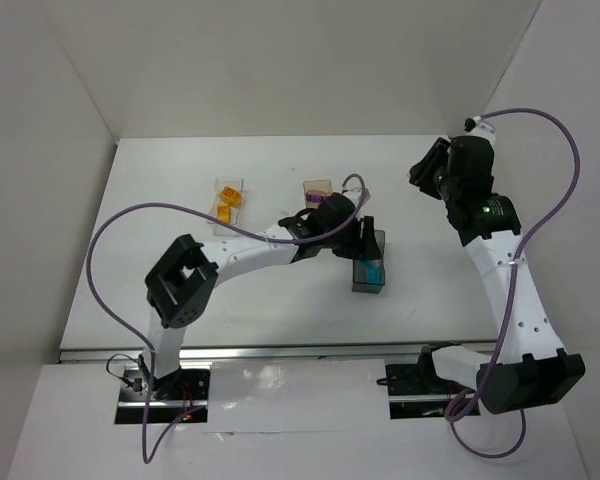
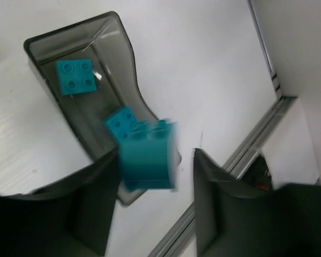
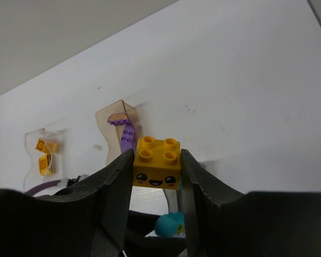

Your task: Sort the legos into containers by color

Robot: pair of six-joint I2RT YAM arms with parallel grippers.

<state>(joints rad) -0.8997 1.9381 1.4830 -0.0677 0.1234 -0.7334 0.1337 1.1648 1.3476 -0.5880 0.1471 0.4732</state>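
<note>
My left gripper (image 1: pixel 365 240) hangs over the dark grey bin (image 1: pixel 359 285). In the left wrist view its jaws (image 2: pixel 156 171) stand wide open. A blurred teal brick (image 2: pixel 148 156) sits loose beside the left finger, clear of the right one, above the bin's near end (image 2: pixel 120 59). Two teal bricks (image 2: pixel 75 76) (image 2: pixel 122 122) lie inside. My right gripper (image 1: pixel 427 166) is raised at the far right, shut on a yellow smiley-face brick (image 3: pixel 157 163). The clear bin (image 1: pixel 228 190) holds yellow bricks (image 1: pixel 224 208). The orange-tan bin (image 1: pixel 318 186) holds purple bricks (image 3: pixel 127 137).
The clear bin (image 3: pixel 32 144) and orange-tan bin (image 3: pixel 109 115) show far ahead in the right wrist view. A purple cable (image 1: pixel 130 225) loops over the left side. The table's metal front rail (image 2: pixel 257 139) runs close by the dark bin.
</note>
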